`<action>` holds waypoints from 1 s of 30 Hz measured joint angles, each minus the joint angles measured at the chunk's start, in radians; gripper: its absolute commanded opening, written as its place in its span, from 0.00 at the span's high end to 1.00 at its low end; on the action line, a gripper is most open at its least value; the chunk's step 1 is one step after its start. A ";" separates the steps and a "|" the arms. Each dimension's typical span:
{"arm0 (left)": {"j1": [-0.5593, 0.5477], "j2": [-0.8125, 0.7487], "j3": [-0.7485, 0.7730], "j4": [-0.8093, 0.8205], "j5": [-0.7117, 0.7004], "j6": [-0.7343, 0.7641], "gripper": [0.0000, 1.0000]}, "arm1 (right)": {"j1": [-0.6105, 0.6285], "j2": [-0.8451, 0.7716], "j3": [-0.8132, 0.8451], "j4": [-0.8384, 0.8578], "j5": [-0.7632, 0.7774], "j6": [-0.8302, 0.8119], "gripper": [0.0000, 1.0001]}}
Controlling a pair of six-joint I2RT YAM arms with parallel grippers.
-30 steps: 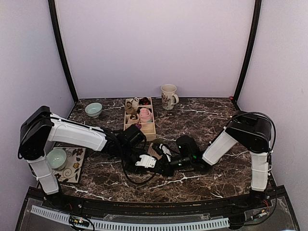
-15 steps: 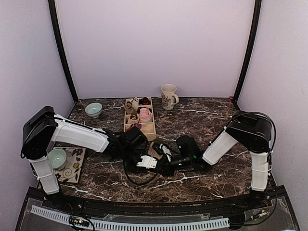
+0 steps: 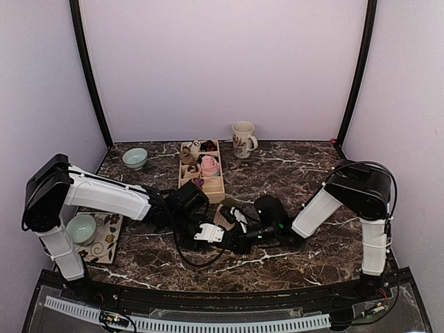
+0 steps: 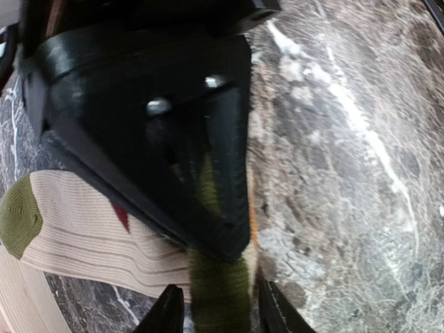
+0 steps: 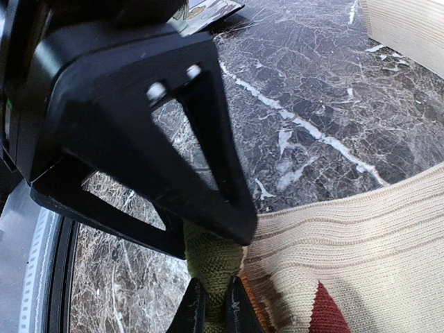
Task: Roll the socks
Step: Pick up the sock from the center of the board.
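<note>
Lilac walls [image 3: 222, 62] close in a dark marble table [image 3: 312, 173]. Left arm [image 3: 104, 194] reaches in from lower left, right arm [image 3: 326, 205] from lower right, and both meet low at centre frame. Wooden compartment tray [image 3: 214, 189] sits just above them with small bundles inside, one of them pink [image 3: 209, 165]. Patterned mat [image 3: 109, 239] at lower left carries a pale green bowl [image 3: 82, 227]. Mug [image 3: 243, 139] stands at the back by the wall, and a second bowl [image 3: 134, 157] is at upper left of the table. Beige sock [image 4: 76, 229] with a green toe and a red patch lies flat on the table under the two tools. Right tool [image 5: 214, 312] is clenched on the sock's green knit end. Left tool [image 4: 220, 313] has its fingers either side of a green knit strip; cannot tell whether they press it.
</note>
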 measured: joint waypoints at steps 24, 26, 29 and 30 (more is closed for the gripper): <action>-0.045 -0.038 0.015 -0.039 0.002 -0.025 0.59 | -0.003 0.007 0.000 0.011 -0.013 0.015 1.00; -0.050 -0.053 0.015 -0.045 0.010 -0.026 0.59 | -0.003 0.008 0.000 0.012 -0.014 0.017 1.00; -0.053 -0.056 0.008 -0.039 0.008 -0.025 0.59 | -0.004 0.010 0.000 0.013 -0.014 0.018 1.00; -0.055 -0.056 0.004 -0.037 0.005 -0.024 0.57 | -0.004 0.010 0.000 0.013 -0.014 0.019 1.00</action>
